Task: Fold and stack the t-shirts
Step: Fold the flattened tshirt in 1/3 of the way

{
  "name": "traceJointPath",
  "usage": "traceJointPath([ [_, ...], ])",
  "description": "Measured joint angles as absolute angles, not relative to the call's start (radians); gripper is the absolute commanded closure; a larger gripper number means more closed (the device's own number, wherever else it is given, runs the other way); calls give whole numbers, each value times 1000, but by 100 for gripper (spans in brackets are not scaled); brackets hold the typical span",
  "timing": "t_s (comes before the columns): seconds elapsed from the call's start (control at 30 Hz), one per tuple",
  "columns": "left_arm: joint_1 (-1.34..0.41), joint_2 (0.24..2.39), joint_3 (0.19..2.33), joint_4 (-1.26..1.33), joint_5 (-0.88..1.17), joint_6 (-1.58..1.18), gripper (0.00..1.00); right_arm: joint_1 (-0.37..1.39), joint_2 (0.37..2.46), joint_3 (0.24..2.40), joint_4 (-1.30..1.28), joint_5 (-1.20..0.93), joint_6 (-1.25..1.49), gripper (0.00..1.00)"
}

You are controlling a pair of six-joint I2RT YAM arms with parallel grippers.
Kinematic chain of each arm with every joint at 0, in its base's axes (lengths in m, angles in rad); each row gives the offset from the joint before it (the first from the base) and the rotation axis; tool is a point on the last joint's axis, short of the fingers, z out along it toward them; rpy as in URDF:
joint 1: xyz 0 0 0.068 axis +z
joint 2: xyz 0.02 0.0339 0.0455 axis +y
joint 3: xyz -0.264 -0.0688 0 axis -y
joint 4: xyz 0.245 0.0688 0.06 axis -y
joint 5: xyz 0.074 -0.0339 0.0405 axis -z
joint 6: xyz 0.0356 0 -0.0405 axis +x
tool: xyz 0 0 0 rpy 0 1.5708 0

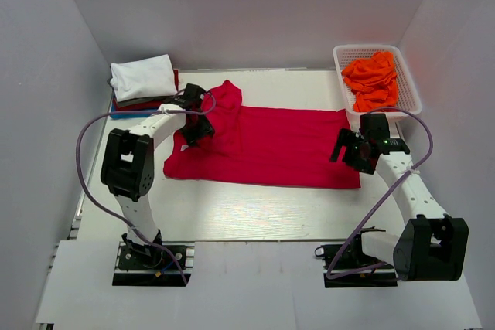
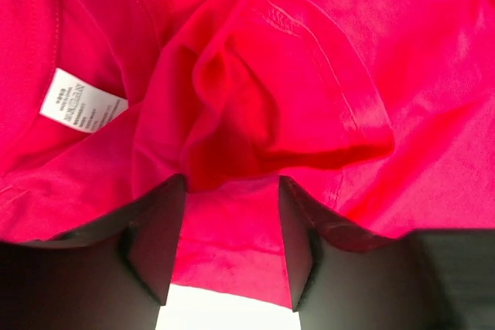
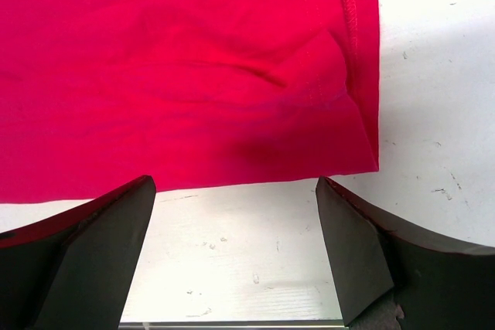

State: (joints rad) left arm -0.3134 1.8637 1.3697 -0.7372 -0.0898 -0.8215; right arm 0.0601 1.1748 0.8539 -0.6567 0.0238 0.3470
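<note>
At the far left corner of the surface (image 1: 255,206) sat a folded pile: a white t-shirt (image 1: 143,76) on top, with dark red and blue edges showing beneath it. Just to the right of the pile, the left gripper (image 1: 198,130) was down on the collar end of the crimson t-shirt (image 1: 271,144). Its fingers (image 2: 155,245) stood apart, astride a bunched fold of the cloth, with nothing clenched between them. The small white neck label (image 2: 81,102) lay just to their left. The crimson t-shirt was spread flat across the middle of the surface, its hem toward the right. There the right gripper (image 1: 340,148) hung released, jaws wide, over the cloth just short of the hem corner. At the far right corner stood a white basket (image 1: 410,86) holding crumpled orange t-shirts (image 1: 371,79).
</note>
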Motion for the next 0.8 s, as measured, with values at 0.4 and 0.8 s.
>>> traceJointPath([
  [0.4, -312, 1892, 1370, -726, -89, -838, 100, 60, 1175, 854, -657, 37, 337, 10],
  [0.8, -312, 1853, 1313, -678, -100, -813, 100, 60, 1175, 854, -657, 50, 336, 10],
])
